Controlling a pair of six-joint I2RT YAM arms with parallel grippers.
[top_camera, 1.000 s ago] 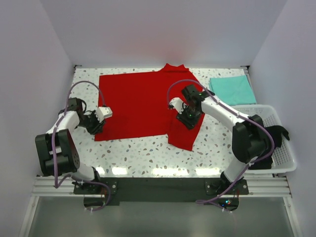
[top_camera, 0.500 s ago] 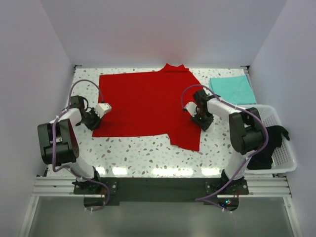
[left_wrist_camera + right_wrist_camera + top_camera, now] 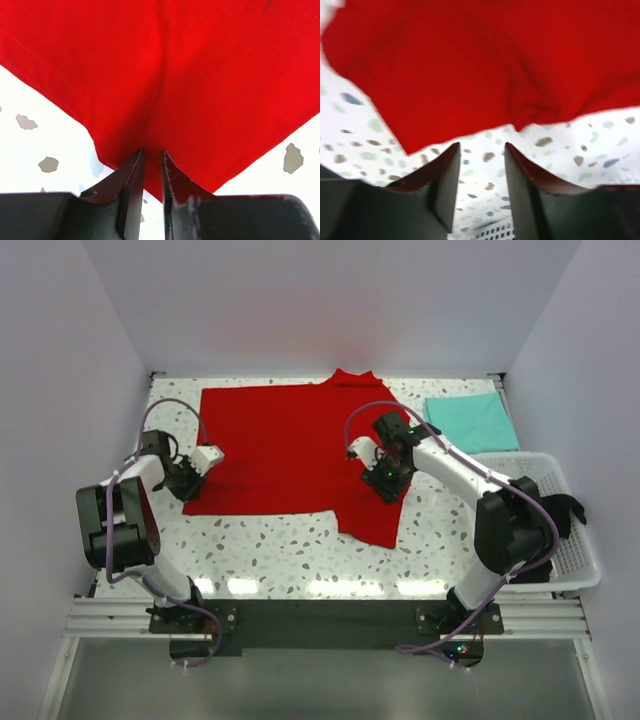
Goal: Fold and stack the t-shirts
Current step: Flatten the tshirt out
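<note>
The bright red t-shirt (image 3: pixel 285 450) lies spread flat across the middle of the table, with a flap hanging toward the front right. My left gripper (image 3: pixel 188 482) is shut on its front left corner, and red cloth (image 3: pixel 200 75) sits between the nearly closed jaws (image 3: pixel 152 152). My right gripper (image 3: pixel 386 478) hovers over the shirt's right part. It is open and empty (image 3: pixel 481 145), with the red shirt's edge (image 3: pixel 445 65) just beyond the fingertips. The mint-teal t-shirt (image 3: pixel 470 422) lies folded at the back right. The black t-shirt (image 3: pixel 565 512) hangs in the basket.
The white lattice basket (image 3: pixel 575 580) stands at the right edge of the table, and its lattice shows in the right wrist view (image 3: pixel 495 232). The speckled tabletop (image 3: pixel 290 540) shows in front of the red shirt. White walls close in the back and both sides.
My left gripper pulled the red shirt's front left corner a little left and back. My right gripper swung out to the shirt's right edge, then back left over the shirt. The front right flap shifted.
</note>
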